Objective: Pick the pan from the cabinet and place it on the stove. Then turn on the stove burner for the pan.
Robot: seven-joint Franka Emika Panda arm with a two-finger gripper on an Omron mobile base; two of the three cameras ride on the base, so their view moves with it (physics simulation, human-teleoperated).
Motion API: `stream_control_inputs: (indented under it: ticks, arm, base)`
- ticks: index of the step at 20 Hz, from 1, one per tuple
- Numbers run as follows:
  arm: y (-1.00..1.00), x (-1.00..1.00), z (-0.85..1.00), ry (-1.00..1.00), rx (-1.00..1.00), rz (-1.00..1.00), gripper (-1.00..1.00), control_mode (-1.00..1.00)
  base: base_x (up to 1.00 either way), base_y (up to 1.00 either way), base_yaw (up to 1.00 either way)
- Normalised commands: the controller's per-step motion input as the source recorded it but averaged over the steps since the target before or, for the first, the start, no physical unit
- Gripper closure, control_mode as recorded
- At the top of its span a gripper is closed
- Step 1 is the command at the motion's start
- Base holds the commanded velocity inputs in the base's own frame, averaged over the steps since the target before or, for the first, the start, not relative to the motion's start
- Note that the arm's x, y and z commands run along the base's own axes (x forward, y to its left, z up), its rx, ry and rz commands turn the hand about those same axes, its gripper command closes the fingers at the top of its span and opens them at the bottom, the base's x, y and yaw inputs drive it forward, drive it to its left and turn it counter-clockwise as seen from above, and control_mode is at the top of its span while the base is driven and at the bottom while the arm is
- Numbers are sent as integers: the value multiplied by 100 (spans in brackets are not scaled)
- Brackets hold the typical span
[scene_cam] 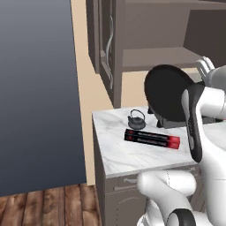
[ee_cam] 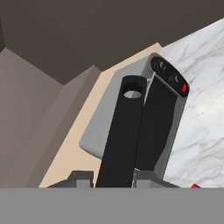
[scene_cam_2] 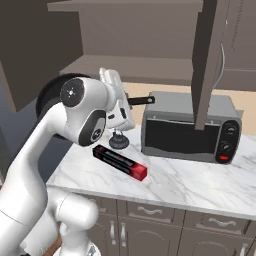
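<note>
Now my gripper (ee_cam: pixel 114 177) clamps pan (scene_cam: pixel 167 92) by handle, pan tipped on edge above counter (scene_cam: pixel 119 152), out of cabinet (scene_cam: pixel 145 48). Keep grip firm, level pan while carrying toward stove. Near: red-black box (scene_cam: pixel 152 138) at 6 o'clock below pan, teapot (scene_cam: pixel 136 120) at 8. Farther: toaster oven (scene_cam_2: pixel 190 127) beyond handle tip, open cabinet door (scene_cam_2: pixel 207 60) above; swing clear of both.
</note>
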Motion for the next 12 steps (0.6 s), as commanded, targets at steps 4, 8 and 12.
stream_control_inputs:
  ticks: [4, 8, 12]
  arm:
    - [0, 0, 0, 0, 0, 0, 100, 100]
    - [0, 0, 0, 0, 0, 0, 100, 100]
    - [0, 0, 0, 0, 0, 0, 100, 100]
  base:
    - [-55, 0, -1]
    - [-59, 0, -3]
    - [-66, 0, -7]
